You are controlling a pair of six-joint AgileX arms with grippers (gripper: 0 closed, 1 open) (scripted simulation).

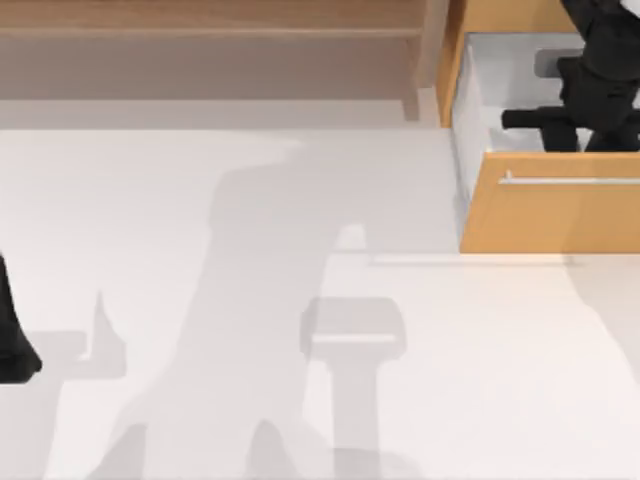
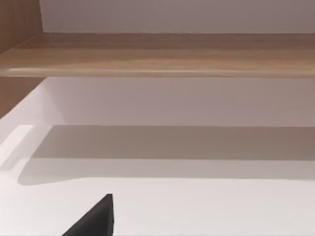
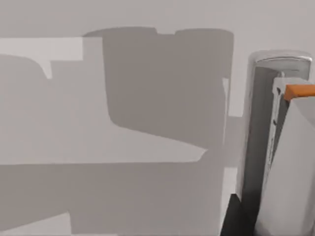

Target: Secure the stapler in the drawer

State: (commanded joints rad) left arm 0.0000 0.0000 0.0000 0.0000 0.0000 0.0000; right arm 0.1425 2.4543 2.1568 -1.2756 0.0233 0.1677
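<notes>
White, matte surface (image 1: 200, 400) across most of the top view, crossed by soft grey shadows, the broadest from 6 o'clock up through the centre. Toward 12 o'clock, a long wooden shelf (image 1: 210, 30) in pale brown, with a darker recess beneath it and an upright wooden post (image 1: 432, 50) at its 3 o'clock end. From the left wrist view, same wooden shelf edge (image 2: 162, 64), pale wall (image 2: 172, 14) above, lit evenly.

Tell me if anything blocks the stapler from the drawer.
Nothing visible does. The drawer is pulled open, and the right hand is down over its white inside with the stapler close beside it. The left arm is parked at the table's left edge.
</notes>
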